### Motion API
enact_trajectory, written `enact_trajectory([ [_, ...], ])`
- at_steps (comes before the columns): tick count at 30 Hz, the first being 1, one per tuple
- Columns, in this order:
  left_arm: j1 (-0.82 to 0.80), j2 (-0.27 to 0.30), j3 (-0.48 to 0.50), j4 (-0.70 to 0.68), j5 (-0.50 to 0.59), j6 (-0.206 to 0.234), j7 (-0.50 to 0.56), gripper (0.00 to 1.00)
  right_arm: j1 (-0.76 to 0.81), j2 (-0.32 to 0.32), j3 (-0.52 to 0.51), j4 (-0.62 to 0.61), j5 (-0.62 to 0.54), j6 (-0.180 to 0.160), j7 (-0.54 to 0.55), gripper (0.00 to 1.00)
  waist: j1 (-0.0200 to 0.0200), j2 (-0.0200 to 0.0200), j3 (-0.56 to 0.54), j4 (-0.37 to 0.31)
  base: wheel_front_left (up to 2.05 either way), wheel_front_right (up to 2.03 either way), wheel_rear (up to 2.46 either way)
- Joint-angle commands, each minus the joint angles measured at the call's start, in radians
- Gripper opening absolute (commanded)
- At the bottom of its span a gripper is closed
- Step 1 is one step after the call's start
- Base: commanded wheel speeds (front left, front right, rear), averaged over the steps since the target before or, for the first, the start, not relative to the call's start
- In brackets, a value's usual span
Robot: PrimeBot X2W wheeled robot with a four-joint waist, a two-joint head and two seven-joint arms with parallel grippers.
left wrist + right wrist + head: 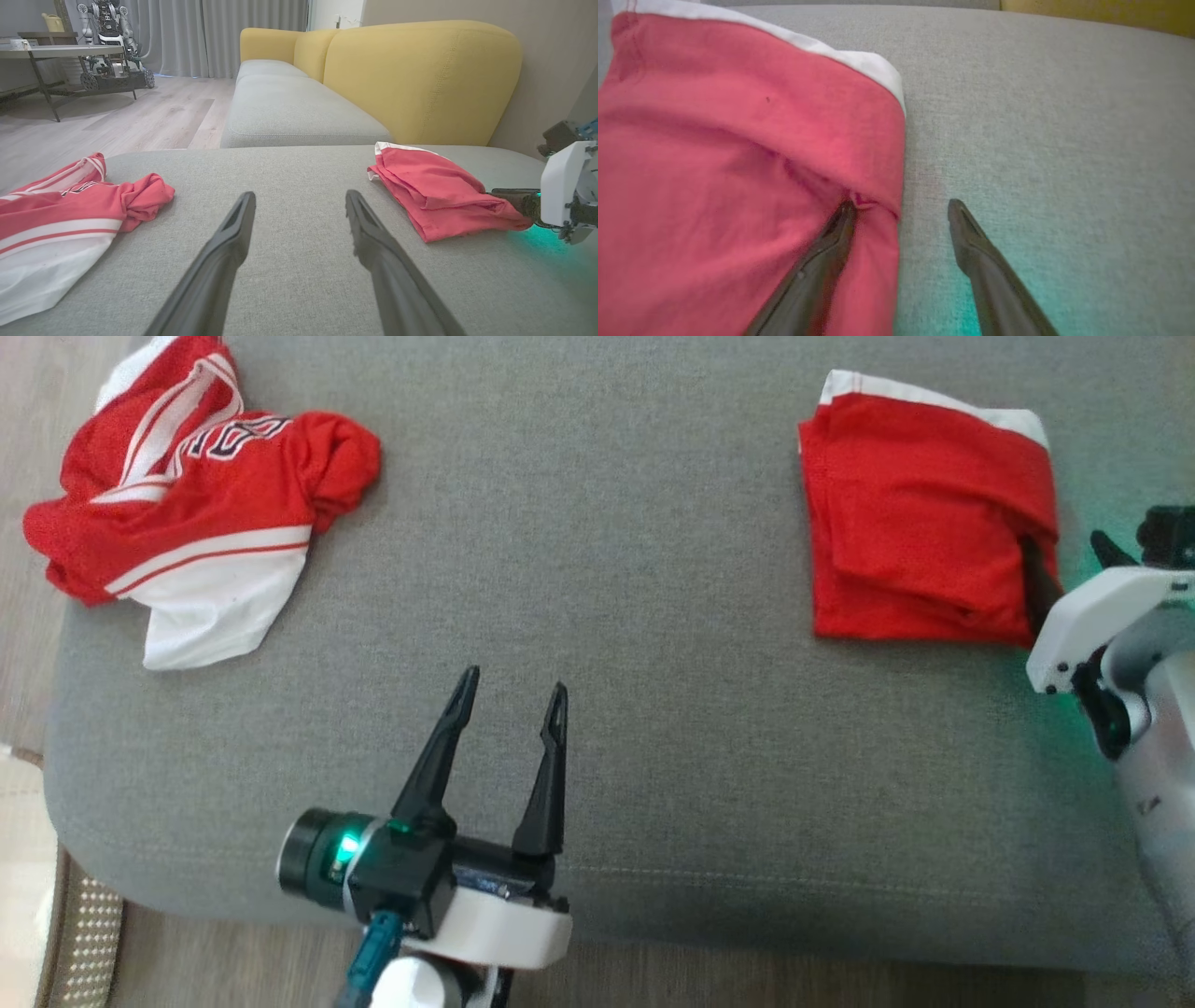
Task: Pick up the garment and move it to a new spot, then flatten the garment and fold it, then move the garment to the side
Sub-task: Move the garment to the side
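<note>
A folded red garment point(920, 513) with a white band lies at the right of the grey cushion point(607, 569). My right gripper point(1074, 565) is open at its near right edge. In the right wrist view, the left finger point(831, 252) is tucked into a fold of the garment point(738, 163) and the right finger point(985, 261) rests on bare cushion. My left gripper point(513, 683) stands open over the cushion's front middle, holding nothing, well apart from both cloths. A crumpled red and white jersey point(196, 495) lies at the far left.
The cushion's front edge point(653, 915) runs just behind my left wrist, with wood floor beyond it. A yellow sofa back point(420, 79) rises past the far side. A table point(56, 51) and another robot point(110, 46) stand across the room.
</note>
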Motion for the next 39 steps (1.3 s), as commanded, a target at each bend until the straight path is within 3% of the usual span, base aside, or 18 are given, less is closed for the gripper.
enact_trajectory([
  [1,-0.035,-0.006,0.026,-0.03,-0.009,0.004,-0.005,1.0,-0.032,-0.012,0.037,-0.011,0.014,0.0,-0.01,0.98,-0.0001,0.0,0.018,0.004,0.0,0.0,0.0],
  [4,-0.049,-0.006,0.02,-0.023,-0.021,0.003,-0.005,1.0,-0.057,-0.019,0.078,0.015,0.038,0.0,-0.009,0.42,-0.0001,0.0,0.036,0.006,0.0,0.0,0.0],
  [5,-0.054,-0.006,0.018,-0.021,-0.024,0.002,-0.005,1.0,-0.064,-0.023,0.091,0.023,0.044,0.0,-0.01,0.29,-0.0001,0.0,0.041,0.006,0.0,0.0,0.0],
  [6,-0.058,-0.006,0.017,-0.019,-0.026,0.002,-0.005,1.0,-0.07,-0.026,0.101,0.03,0.051,0.0,-0.014,0.0,-0.0001,0.0,0.044,0.005,0.0,0.0,0.0],
  [14,-0.084,-0.006,0.015,-0.019,-0.01,-0.012,-0.005,1.0,-0.106,-0.067,0.166,0.06,0.083,0.0,-0.041,0.0,-0.0001,0.0,0.071,-0.036,0.0,0.0,0.0],
  [22,-0.138,-0.001,0.033,-0.027,0.039,-0.049,-0.005,1.0,-0.173,-0.156,0.227,0.048,0.085,0.0,-0.085,0.0,-0.0001,0.0,0.134,-0.169,0.0,0.0,0.0],
  [30,-0.183,0.018,0.029,-0.018,0.07,-0.081,-0.005,1.0,-0.238,-0.249,0.244,0.047,0.062,0.0,-0.14,0.0,-0.0001,0.0,0.206,-0.271,0.0,0.0,0.0],
  [39,-0.216,0.045,0.025,-0.015,0.09,-0.089,-0.005,1.0,-0.293,-0.292,0.222,0.053,0.007,0.0,-0.188,0.0,-0.0001,0.0,0.269,-0.316,0.0,0.0,0.0],
])
